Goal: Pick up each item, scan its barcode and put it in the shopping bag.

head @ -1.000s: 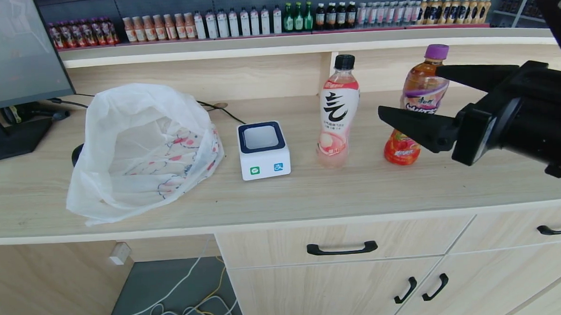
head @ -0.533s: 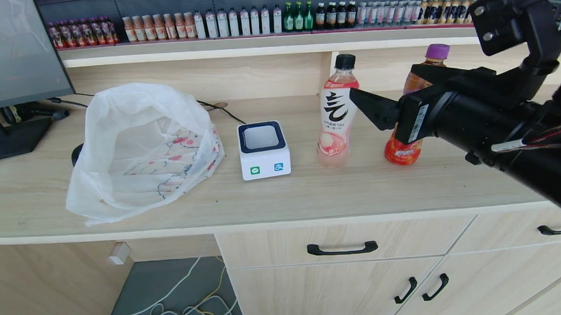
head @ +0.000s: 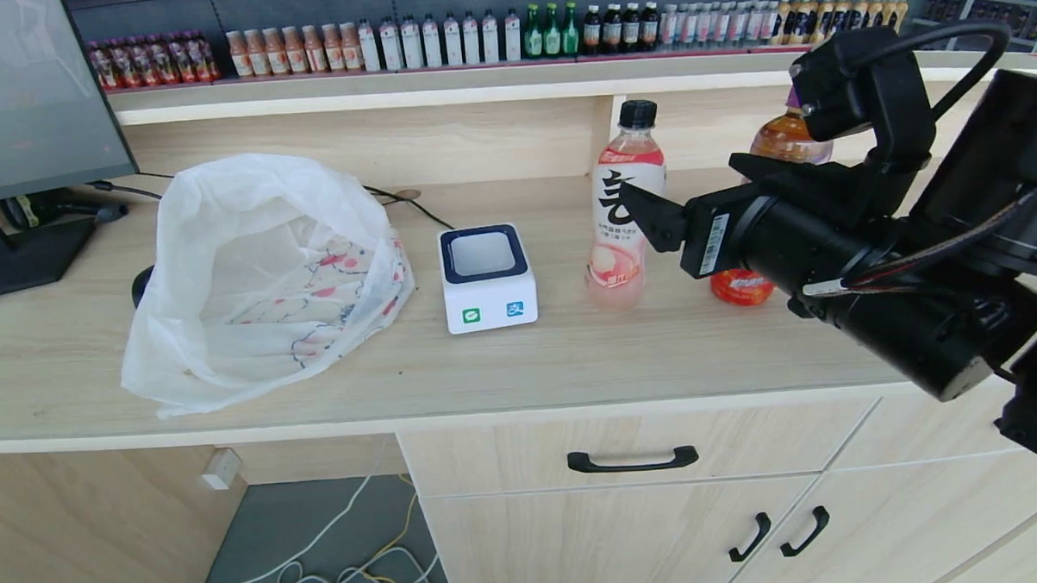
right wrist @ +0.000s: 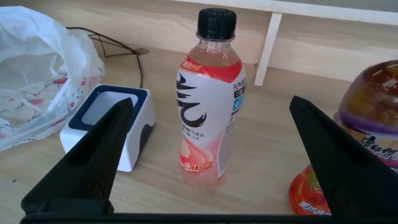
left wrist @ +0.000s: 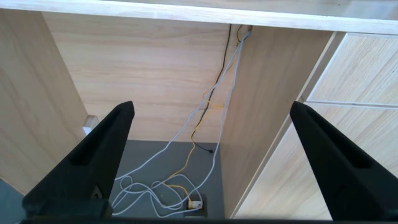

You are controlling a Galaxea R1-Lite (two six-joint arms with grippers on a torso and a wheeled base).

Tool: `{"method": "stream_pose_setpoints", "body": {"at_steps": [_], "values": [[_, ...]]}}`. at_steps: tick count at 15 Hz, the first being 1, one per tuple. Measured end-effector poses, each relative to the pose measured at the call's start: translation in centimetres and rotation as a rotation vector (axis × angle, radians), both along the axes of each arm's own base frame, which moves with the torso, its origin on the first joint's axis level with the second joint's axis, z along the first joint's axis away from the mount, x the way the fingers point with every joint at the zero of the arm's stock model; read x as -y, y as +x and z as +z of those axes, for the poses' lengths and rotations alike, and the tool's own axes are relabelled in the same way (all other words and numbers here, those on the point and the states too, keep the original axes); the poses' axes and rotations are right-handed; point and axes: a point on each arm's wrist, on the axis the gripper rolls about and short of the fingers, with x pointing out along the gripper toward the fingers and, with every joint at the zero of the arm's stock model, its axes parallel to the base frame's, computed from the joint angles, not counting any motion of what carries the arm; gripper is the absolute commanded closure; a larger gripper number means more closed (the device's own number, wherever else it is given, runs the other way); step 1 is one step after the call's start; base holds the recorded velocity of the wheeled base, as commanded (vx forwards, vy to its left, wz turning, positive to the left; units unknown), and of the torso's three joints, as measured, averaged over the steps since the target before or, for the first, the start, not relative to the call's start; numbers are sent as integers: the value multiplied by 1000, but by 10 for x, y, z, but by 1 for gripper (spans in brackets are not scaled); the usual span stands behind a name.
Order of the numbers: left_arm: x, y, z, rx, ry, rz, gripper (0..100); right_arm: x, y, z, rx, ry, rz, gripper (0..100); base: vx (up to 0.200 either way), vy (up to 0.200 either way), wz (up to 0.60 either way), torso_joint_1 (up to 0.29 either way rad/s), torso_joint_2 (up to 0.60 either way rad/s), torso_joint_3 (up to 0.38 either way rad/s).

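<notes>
A white plastic shopping bag [head: 259,266] with red and blue print sat slumped and open-mouthed on the left of the counter [head: 573,359]. Just right of it stood a white barcode scanner [head: 486,277], its dark-rimmed window facing up. Further right, a clear pink-labelled bottle [head: 624,214] with a black cap stood upright. To its right, standing apart, was an orange drink bottle [head: 741,285], partly hidden.

Left claw [left wrist: 211,155] spread wide, tangled cables [left wrist: 168,186] on grey floor [left wrist: 186,168], wooden cabinet panels [left wrist: 149,81]
</notes>
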Motion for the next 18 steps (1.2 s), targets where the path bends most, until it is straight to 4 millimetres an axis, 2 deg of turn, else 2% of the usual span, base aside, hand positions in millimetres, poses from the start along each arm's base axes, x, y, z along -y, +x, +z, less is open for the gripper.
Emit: {"method": "stream_pose_setpoints", "body": {"at_steps": [12,18], "values": [[0,0,0,0,0,1,0,-17,24,-8,-28,49,-12,0,0,0,0,0,0,0],[0,0,0,0,0,0,0,-24,49,-8,-21,71,-36,0,0,0,0,0,0,0]]}}
